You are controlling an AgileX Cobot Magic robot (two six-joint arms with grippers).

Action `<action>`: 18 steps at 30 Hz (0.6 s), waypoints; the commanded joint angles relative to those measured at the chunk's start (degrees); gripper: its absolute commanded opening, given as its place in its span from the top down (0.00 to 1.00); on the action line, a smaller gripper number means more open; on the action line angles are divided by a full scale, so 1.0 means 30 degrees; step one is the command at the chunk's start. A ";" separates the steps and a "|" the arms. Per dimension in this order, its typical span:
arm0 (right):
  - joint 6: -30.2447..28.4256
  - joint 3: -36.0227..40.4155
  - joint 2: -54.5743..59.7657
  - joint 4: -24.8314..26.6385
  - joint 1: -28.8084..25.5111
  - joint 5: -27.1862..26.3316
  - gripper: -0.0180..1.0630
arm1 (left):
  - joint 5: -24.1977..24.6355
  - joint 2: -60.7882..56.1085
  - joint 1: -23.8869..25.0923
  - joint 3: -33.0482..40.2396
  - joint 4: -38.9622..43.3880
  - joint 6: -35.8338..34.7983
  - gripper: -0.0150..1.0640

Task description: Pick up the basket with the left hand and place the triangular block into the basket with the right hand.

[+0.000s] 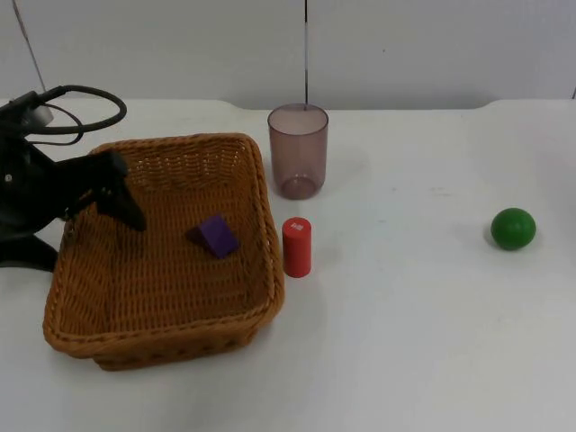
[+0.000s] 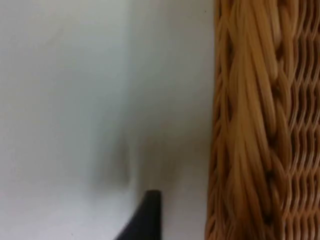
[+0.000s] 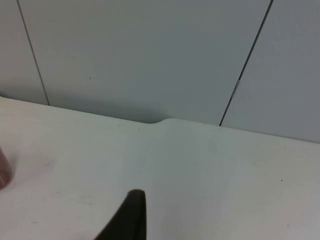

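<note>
The left gripper (image 1: 112, 193) straddles the left rim of the woven wicker basket (image 1: 180, 310), one finger inside, one outside; it is opening and does not clamp the rim. At its 3 o'clock, the purple triangular block (image 1: 216, 236) lies on the basket floor. A red cylinder (image 1: 297, 247) stands upright just beside the basket's right wall, a translucent brownish plastic cup (image 1: 298, 149) at its 12 o'clock. A green ball (image 1: 513, 228) lies well apart, at 3 o'clock. In the right wrist view, the right gripper's black fingertip (image 3: 131, 217) hangs over the white table (image 3: 210, 175).
</note>
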 commanded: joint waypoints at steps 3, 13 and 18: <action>-0.0161 -0.0108 -0.0173 0.0058 -0.0103 0.0193 0.02 | 0.0387 -0.0137 0.0057 -0.0080 0.0129 -0.0112 0.01; -0.0161 -0.0108 -0.0173 0.0058 -0.0103 0.0193 0.02 | 0.0446 -0.1793 0.0057 -0.0080 0.1422 -0.1823 0.01; -0.0161 -0.0108 -0.0173 0.0058 -0.0103 0.0193 0.02 | -0.0167 -0.3706 0.0057 -0.0080 0.7826 -0.6563 0.01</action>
